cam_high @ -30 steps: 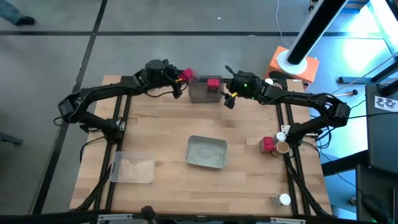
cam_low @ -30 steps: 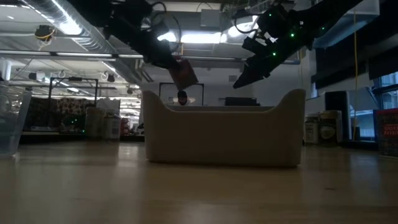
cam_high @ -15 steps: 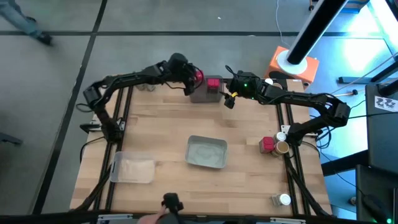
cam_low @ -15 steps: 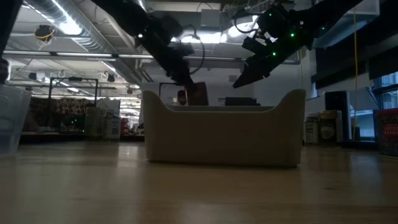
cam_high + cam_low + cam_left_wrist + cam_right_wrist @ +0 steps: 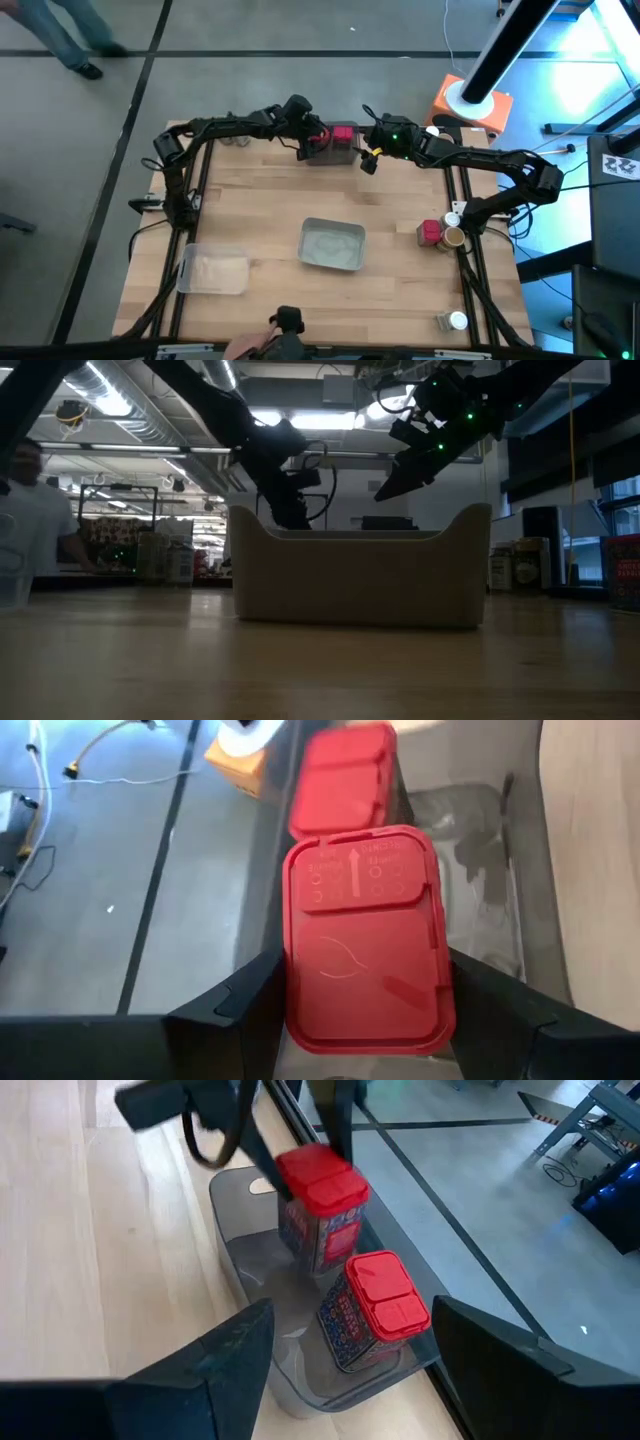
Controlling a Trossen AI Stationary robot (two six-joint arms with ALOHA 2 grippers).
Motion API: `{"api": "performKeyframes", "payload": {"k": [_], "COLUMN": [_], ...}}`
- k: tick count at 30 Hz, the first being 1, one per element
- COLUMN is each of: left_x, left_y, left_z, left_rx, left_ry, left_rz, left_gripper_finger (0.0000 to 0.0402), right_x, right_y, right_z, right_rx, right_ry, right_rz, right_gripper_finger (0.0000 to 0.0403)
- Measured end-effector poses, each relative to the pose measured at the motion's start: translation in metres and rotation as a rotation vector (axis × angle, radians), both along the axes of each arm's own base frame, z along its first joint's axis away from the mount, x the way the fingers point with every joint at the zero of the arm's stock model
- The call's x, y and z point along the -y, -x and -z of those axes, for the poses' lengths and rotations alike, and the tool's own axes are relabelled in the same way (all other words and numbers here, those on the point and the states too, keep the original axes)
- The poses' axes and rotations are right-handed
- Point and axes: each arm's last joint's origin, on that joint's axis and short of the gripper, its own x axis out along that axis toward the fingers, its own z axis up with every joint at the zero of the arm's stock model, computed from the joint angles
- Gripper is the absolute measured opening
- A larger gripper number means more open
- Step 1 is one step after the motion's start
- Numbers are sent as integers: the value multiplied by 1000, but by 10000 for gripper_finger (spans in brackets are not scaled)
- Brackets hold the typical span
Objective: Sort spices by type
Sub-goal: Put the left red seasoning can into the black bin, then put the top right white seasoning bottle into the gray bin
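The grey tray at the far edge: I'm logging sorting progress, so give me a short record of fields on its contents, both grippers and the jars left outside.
tray: grey tray, far edge of table
already inside: one red blocky jar, standing upright
being placed: second red blocky jar, held in the tray by the left gripper
left gripper: shut on the jar
right gripper: open, empty, hovering beside the tray
jars outside: red jar and tan-topped jar at right edge; white-topped jar near right corner
other trays: grey centre tray, clear tray
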Motion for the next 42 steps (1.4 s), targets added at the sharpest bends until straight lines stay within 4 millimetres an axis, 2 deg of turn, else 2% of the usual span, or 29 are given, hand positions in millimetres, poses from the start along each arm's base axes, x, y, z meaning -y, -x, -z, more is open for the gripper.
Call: {"api": "performKeyframes", "payload": {"k": [9, 21, 26, 30, 33, 37, 40, 42], "left_x": [-3, -1, 5, 12, 21, 33, 42, 49], "left_y": [-4, -6, -3, 3, 13, 30, 45, 56], "left_z": [22, 22, 1, -31, -59, -87, -97, -97], "left_rx": [-48, -37, -38, 22, 79, 123, 150, 159], "left_ry": [27, 42, 56, 50, 27, 40, 39, 49], "left_rz": [-1, -25, -26, -49, -55, -77, -90, -104], "left_gripper_finger": [211, 260, 270, 268, 267, 267, 267, 267], "right_x": [0, 0, 0, 0, 1, 1, 1, 2], "right_y": [0, 0, 0, 0, 0, 0, 0, 0], "right_z": [0, 0, -1, -1, -1, -1, -2, -2], "right_rx": [2, 5, 7, -4, -6, -2, -1, -8], "right_ry": [-1, 0, 2, 24, 30, 29, 32, 44], "right_rz": [1, 1, 0, 1, 4, 9, 15, 41], "right_gripper_finger": [269, 269, 269, 269, 269, 269, 269, 269]}}
